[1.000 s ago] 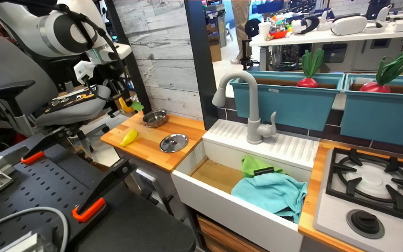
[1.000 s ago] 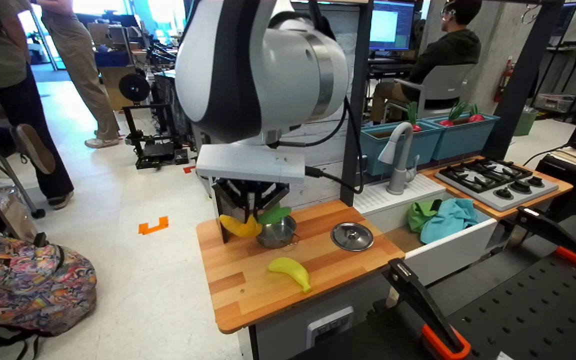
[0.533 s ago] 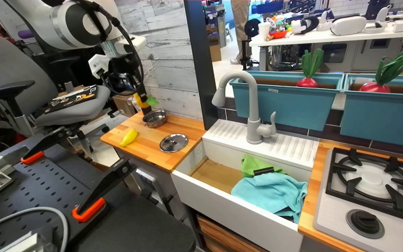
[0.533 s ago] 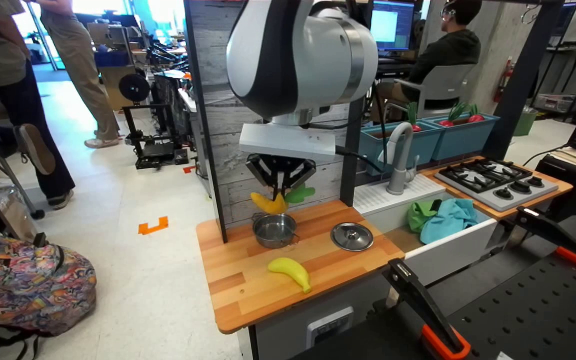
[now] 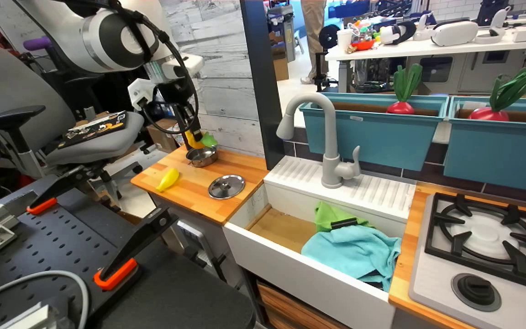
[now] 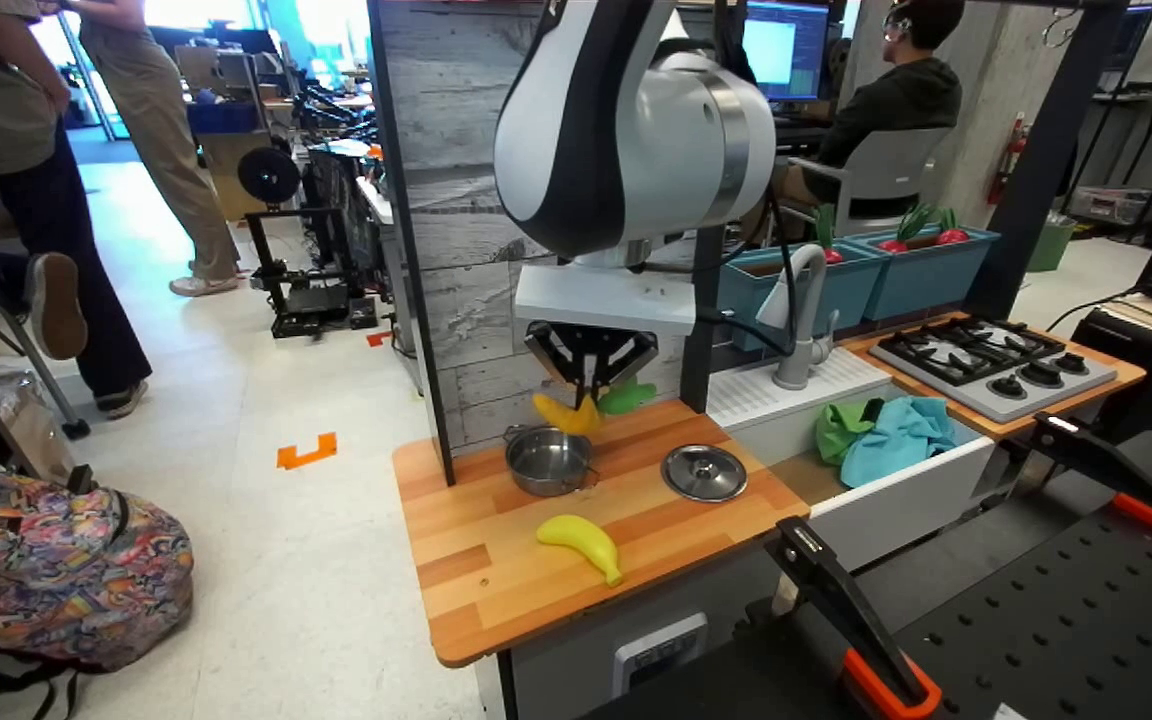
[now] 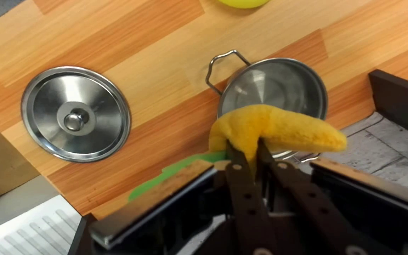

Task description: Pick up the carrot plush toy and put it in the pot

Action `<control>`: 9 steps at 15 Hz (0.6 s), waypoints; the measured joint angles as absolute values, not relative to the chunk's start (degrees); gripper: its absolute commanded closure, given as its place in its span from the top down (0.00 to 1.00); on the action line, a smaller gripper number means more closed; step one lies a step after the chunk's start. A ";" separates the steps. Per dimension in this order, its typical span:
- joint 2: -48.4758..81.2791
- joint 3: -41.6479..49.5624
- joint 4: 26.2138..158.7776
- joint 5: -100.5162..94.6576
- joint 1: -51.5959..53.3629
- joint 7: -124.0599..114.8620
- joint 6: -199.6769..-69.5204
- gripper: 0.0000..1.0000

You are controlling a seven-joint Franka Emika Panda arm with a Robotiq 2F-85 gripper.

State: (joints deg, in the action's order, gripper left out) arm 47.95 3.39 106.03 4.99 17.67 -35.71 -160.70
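Note:
My gripper [image 7: 247, 150] is shut on the carrot plush toy [image 7: 296, 131], whose orange-yellow body is pinched and folded between the fingers. Its green top [image 7: 175, 173] sticks out on the lid side. The toy also shows in both exterior views [image 5: 193, 140] [image 6: 566, 413]. The shiny silver pot [image 7: 278, 85] stands upright on the wooden counter near the wall; it also shows in both exterior views [image 5: 202, 157] [image 6: 548, 465]. In the wrist view the toy overlaps the pot's wall-side part. It is held at or above rim height; the exact gap is unclear.
A silver lid [image 7: 73, 122] lies on the counter [image 6: 636, 520] toward the sink. A yellow banana-shaped item [image 6: 584, 545] lies nearer the front edge. The grey plank wall [image 6: 476, 330] stands close behind the pot. The white sink [image 5: 308, 278] holds green and blue cloths.
My gripper has carried the carrot plush toy from beside the pot toward the sink side and the wall, rising first, then dropping slightly. The pot, lid and banana have not moved.

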 measured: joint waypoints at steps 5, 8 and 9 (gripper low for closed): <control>50.87 3.39 102.64 4.99 17.71 -35.71 -158.86 0.03; 52.64 3.39 99.95 4.99 17.72 -35.72 -156.69 0.03; 53.16 3.39 99.10 4.99 17.72 -35.72 -156.07 0.03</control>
State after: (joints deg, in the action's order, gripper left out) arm 53.16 3.39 99.10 4.99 17.72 -35.72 -156.07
